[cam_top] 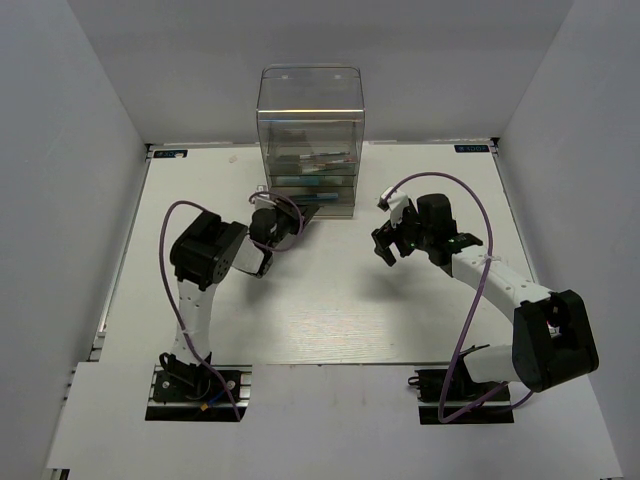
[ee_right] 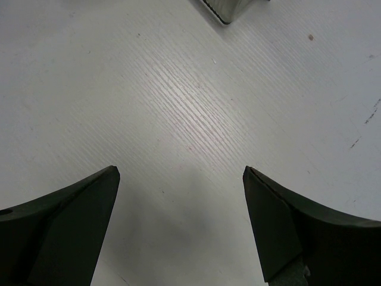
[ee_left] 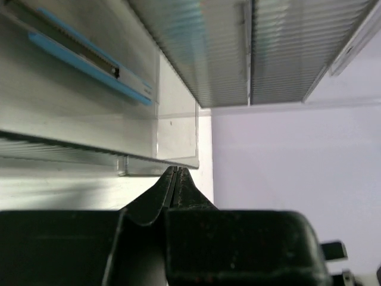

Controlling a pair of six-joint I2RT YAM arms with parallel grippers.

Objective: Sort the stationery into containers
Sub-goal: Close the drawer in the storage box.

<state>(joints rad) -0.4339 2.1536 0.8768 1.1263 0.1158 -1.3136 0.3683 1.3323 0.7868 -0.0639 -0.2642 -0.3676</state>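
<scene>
The clear plastic cabinet (cam_top: 310, 110) of stacked drawers stands at the back middle of the table. Several pens and markers lie inside its drawers (cam_top: 322, 159). My left gripper (cam_top: 308, 213) is shut and empty, with its tips at the lower front of the cabinet. In the left wrist view its shut tips (ee_left: 176, 171) sit right at the lip of a see-through drawer (ee_left: 172, 128), and a light-blue box cutter lies inside. My right gripper (cam_top: 384, 246) is open and empty over bare table to the right of the cabinet, with nothing between its jaws (ee_right: 181, 173).
A corner of the cabinet (ee_right: 229, 9) shows at the top edge of the right wrist view. White walls close in the table on the left, right and back. Purple cables loop off both arms.
</scene>
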